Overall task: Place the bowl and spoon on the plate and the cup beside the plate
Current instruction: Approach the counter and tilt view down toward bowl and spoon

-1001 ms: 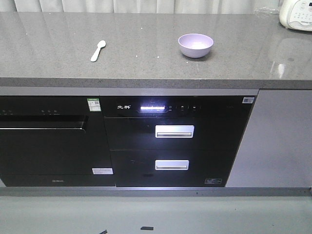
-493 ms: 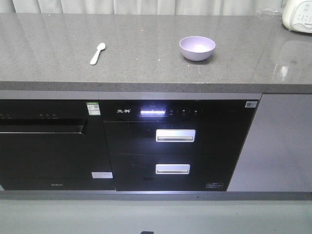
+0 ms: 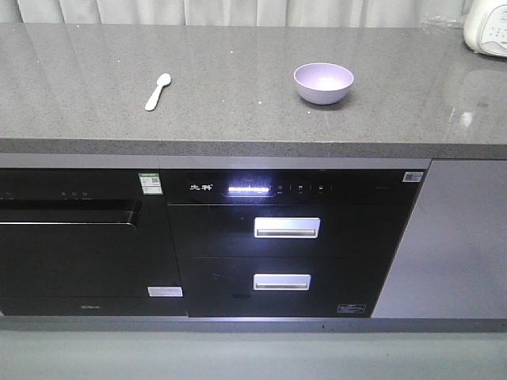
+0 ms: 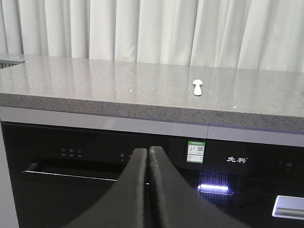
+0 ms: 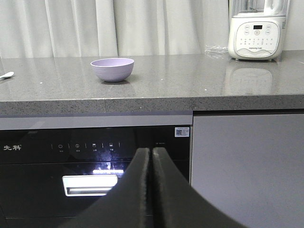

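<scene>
A pale lavender bowl [image 3: 323, 83] stands upright on the grey countertop [image 3: 238, 111], right of centre; the right wrist view has this bowl [image 5: 112, 69] at upper left. A small pale spoon [image 3: 158, 91] lies flat on the counter to the left, and shows far off as the spoon [image 4: 197, 87] in the left wrist view. The plate and the cup are out of view. My left gripper [image 4: 147, 151] is shut with nothing in it, above counter height before the black appliance fronts. My right gripper [image 5: 152, 151] is likewise shut and empty, above counter height.
A white kitchen appliance [image 5: 257, 29] stands at the counter's far right corner. Below the counter sit a black dishwasher front [image 3: 79, 237] and a black drawer unit with two silver handles [image 3: 287, 227]. White curtains [image 4: 152, 28] hang behind. A grey cabinet door [image 3: 451, 237] is at right.
The front view has shifted: the counter and appliances sit slightly lower and larger in frame than a second ago. Bowl and spoon have not moved on the counter.
</scene>
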